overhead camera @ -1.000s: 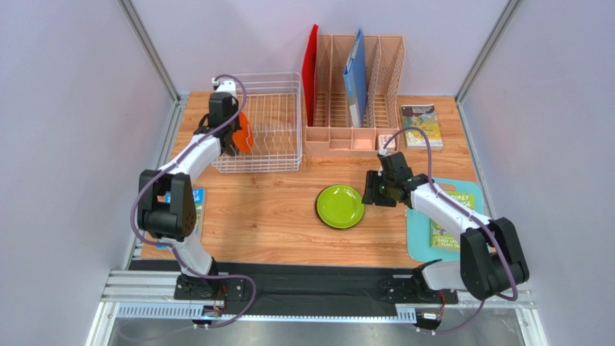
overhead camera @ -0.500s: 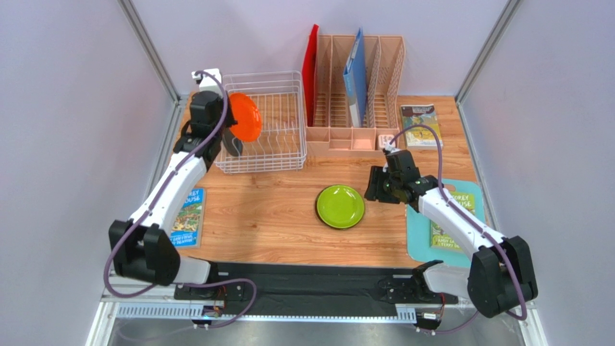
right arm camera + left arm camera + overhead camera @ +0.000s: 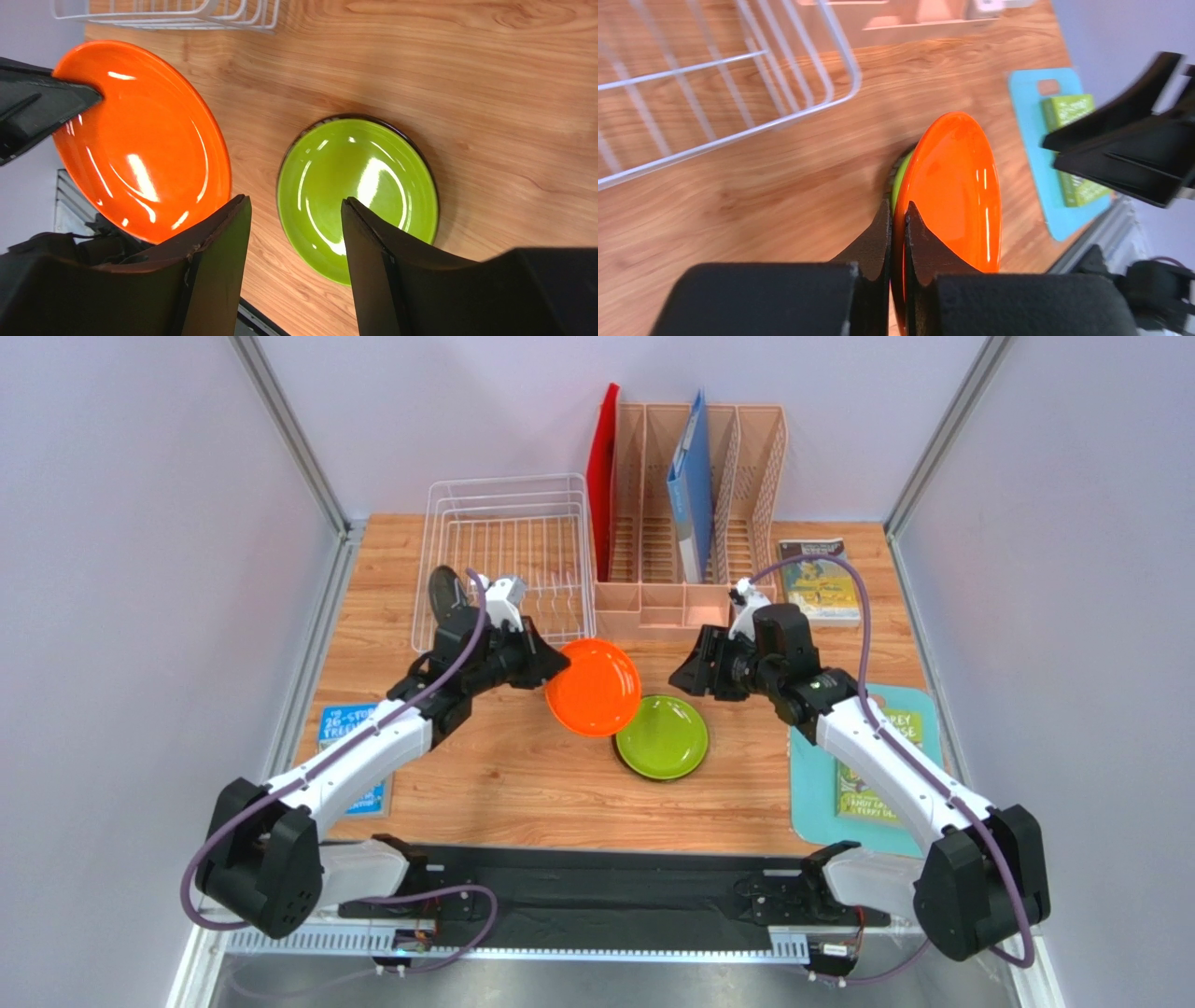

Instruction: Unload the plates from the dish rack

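The left fingers (image 3: 875,245) pinch the orange plate (image 3: 593,686) by its rim above the worktop (image 3: 491,756), with the green plate (image 3: 662,738) lying flat just toward the right edge, beneath the spread, empty right fingers (image 3: 221,259).

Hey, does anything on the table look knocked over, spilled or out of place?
Nothing stands out. The orange plate is tilted only because the left gripper is pinching its rim; the green plate lies flat and the dish rack stands upright.
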